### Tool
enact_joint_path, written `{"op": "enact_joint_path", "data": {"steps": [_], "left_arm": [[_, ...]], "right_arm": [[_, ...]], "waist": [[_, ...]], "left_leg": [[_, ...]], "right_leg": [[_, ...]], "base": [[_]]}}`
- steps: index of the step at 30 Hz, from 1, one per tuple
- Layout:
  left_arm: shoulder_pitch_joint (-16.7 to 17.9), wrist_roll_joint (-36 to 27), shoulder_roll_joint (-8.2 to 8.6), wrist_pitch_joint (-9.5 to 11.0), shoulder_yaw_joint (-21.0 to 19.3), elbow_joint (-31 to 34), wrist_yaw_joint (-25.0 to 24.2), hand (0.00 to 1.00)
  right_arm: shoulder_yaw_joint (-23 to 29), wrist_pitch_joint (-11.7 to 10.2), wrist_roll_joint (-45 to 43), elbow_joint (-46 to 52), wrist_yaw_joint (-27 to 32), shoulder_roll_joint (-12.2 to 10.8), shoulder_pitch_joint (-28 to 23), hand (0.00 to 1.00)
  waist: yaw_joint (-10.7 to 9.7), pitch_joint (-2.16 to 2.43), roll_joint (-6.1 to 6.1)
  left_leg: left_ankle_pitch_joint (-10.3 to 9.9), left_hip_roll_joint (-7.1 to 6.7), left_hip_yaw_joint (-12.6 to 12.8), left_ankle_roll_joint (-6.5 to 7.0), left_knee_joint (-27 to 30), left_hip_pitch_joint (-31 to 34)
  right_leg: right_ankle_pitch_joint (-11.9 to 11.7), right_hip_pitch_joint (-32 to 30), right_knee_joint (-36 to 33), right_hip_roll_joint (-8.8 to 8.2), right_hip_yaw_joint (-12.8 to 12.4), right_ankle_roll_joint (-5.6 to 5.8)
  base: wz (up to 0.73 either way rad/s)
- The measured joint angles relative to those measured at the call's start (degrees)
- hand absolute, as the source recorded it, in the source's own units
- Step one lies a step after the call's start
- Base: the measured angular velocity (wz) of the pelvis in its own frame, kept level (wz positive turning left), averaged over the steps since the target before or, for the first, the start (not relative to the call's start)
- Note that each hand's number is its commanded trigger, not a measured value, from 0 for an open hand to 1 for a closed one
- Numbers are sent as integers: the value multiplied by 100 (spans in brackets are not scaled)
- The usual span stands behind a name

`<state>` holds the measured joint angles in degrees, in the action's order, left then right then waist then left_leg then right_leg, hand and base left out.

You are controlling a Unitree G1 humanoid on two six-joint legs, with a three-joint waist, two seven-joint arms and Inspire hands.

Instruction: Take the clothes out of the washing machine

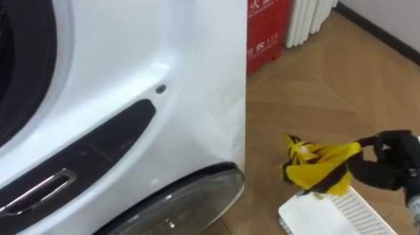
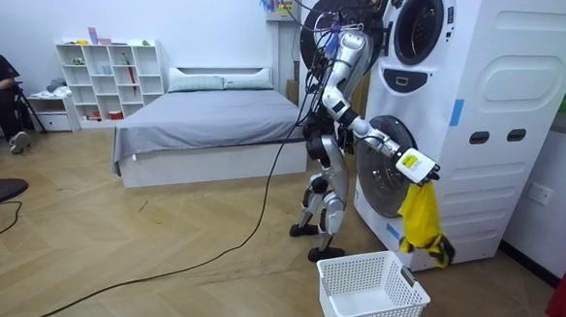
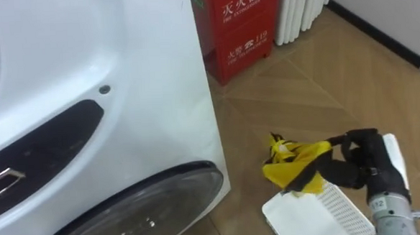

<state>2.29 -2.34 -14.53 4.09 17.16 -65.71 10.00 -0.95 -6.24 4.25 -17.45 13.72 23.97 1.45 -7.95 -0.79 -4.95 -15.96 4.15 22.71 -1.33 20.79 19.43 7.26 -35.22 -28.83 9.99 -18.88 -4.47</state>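
My right hand [image 1: 394, 162] reaches in from the lower right with its dark fingers curled round a yellow garment with black trim [image 1: 319, 168]. The garment hangs above the corner of a white perforated laundry basket [image 1: 306, 215] on the floor. In the room view I stand facing the stacked white washing machine [image 2: 489, 111]. My right arm is stretched out there, and the yellow garment [image 2: 421, 216] dangles from the right hand [image 2: 414, 165] over the basket [image 2: 368, 297]. The lower machine's round glass door [image 1: 178, 205] is at the bottom left of the eye views.
The washing machine's white front [image 1: 121, 72] fills the left of the eye views. A red cabinet [image 1: 266, 21] and a white radiator [image 1: 312, 8] stand behind it by the wall. In the room view a bed [image 2: 207, 125] and a white shelf [image 2: 108, 77] are behind me.
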Motion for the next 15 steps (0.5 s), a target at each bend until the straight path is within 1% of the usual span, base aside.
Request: {"op": "enact_joint_path", "data": {"steps": [1,3,7,10,11,12,15], "left_arm": [[2,-31,0,-4,0,38,21,0],[61,-49,0,3,-2,159,84,0],[54,-52,3,22,-1,159,111,0],[41,-281,-2,18,71,145,120,0],[41,-306,-2,19,117,145,121,0],[42,-368,4,18,206,145,119,0],[25,-499,12,10,231,147,119,0]], "right_arm": [[-9,0,0,-13,-24,-20,-18,100],[-13,-1,-4,-175,-96,-172,-68,100],[-34,2,3,-569,-209,-265,-119,100],[-131,2,59,-813,-284,-352,-256,100],[-157,2,67,-848,-292,-360,-283,100],[-209,2,112,-895,-304,-361,-341,100],[-236,4,222,-934,-319,-396,-531,100]], "waist": [[3,0,-1],[12,3,-5],[11,8,-12],[-39,22,-37],[-44,30,-57],[-87,37,-103],[-137,27,-203]], "left_leg": [[0,0,-1,0,0,17],[0,2,-3,0,0,55],[0,1,-2,0,-3,111],[0,6,1,0,-4,113],[0,7,0,0,-4,116],[0,7,0,0,-4,120],[0,-3,24,0,-5,118]], "right_leg": [[-1,-17,-1,0,3,0],[-2,-50,1,-2,11,-2],[-3,-99,12,-9,22,-3],[-2,-93,27,-7,24,-4],[-2,-90,31,-9,26,-3],[-2,-85,29,-16,32,-3],[0,-87,16,-30,34,1]], "base": [[4],[0],[0],[0],[0],[0],[1]]}}
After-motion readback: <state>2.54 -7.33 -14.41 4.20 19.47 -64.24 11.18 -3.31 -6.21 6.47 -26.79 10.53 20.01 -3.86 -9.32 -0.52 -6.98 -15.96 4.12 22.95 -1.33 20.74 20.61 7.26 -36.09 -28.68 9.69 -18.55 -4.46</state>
